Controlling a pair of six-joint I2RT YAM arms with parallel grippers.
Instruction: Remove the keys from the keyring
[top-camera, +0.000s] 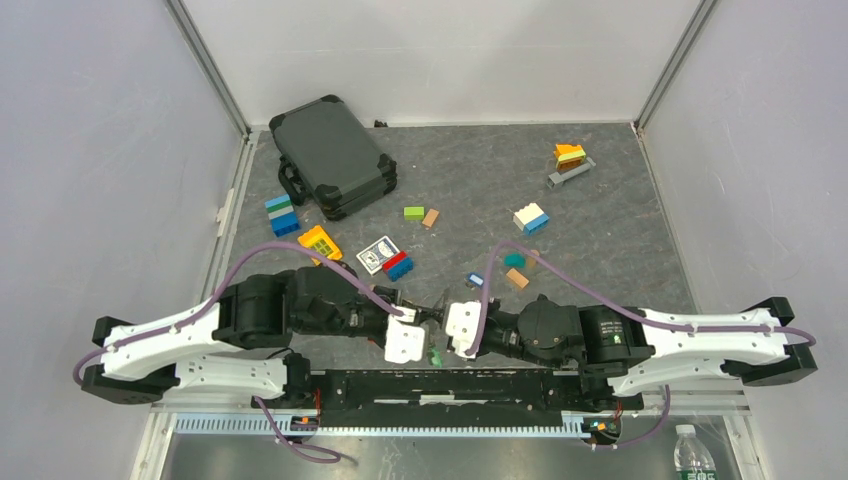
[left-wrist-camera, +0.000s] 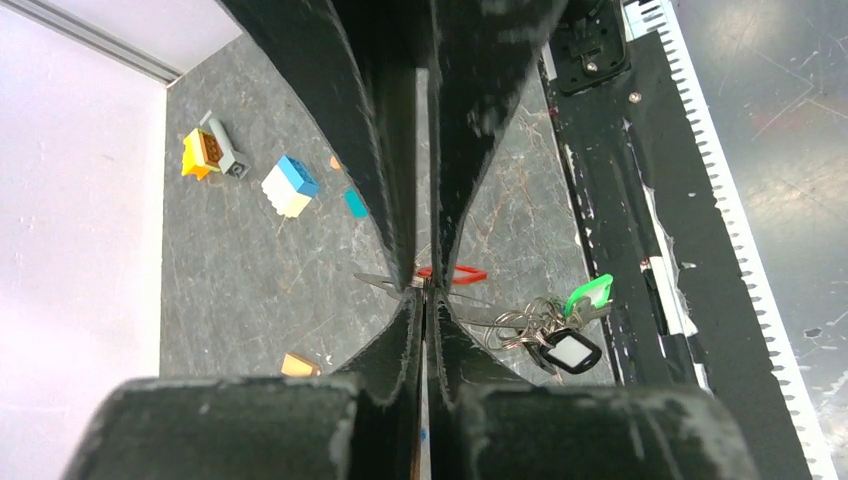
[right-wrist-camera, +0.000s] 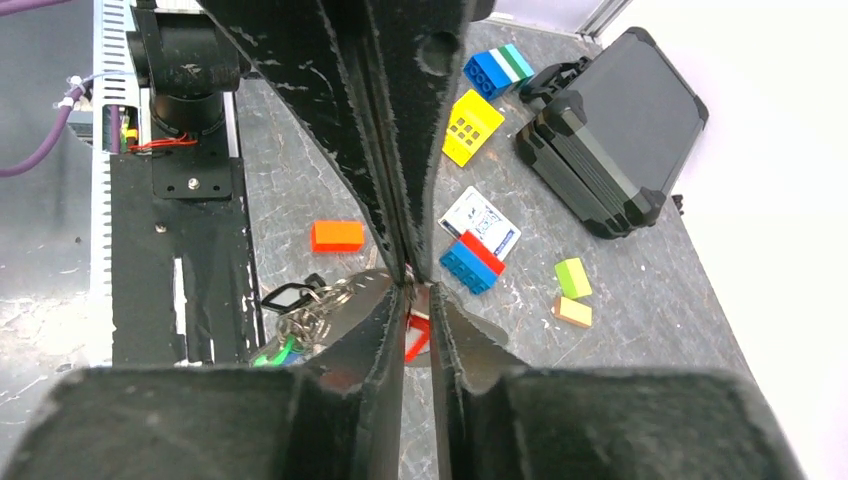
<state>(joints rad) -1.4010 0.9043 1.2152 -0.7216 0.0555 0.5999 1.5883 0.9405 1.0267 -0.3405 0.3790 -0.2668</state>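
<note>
On the far left of the desk (top-camera: 620, 200), a blue-and-green stack of blocks (top-camera: 282, 215) sits just beside a black case (top-camera: 335, 155). Nearer the arms, a yellow block (top-camera: 320, 242), a card box (top-camera: 379, 253) and a red-and-blue block (top-camera: 399, 267) lie in a row, close to the left arm's wrist. A green block (top-camera: 413, 212) and a tan block (top-camera: 430, 218) lie further back, well apart from the arms.

At the middle of the near edge the two tools meet tip to tip. The left tool (left-wrist-camera: 421, 295) is closed, its fingers pressed flat together and its tips at the red key (left-wrist-camera: 455, 272). Whether they pinch that key or the wire beside it cannot be told. The keyring (left-wrist-camera: 512, 322) and the rest of the keys (left-wrist-camera: 545, 335) bunch just beside the tips, toward the black mounting rail (left-wrist-camera: 600, 180). A green key (left-wrist-camera: 590, 293) sticks out of the bunch. The right tool (right-wrist-camera: 412, 290) has its fingers a narrow slit apart, with the red key showing in the gap.

To the right, a small blue piece (top-camera: 475, 280), a teal block (top-camera: 514, 260) and a brown block (top-camera: 517, 278) lie near the right arm's purple cable (top-camera: 560, 275). A white-and-blue block (top-camera: 531, 218) lies behind them, and a yellow-and-orange block (top-camera: 570, 155) is at the far right back. A water bottle (top-camera: 690, 455) stands off the desk at the near right.
</note>
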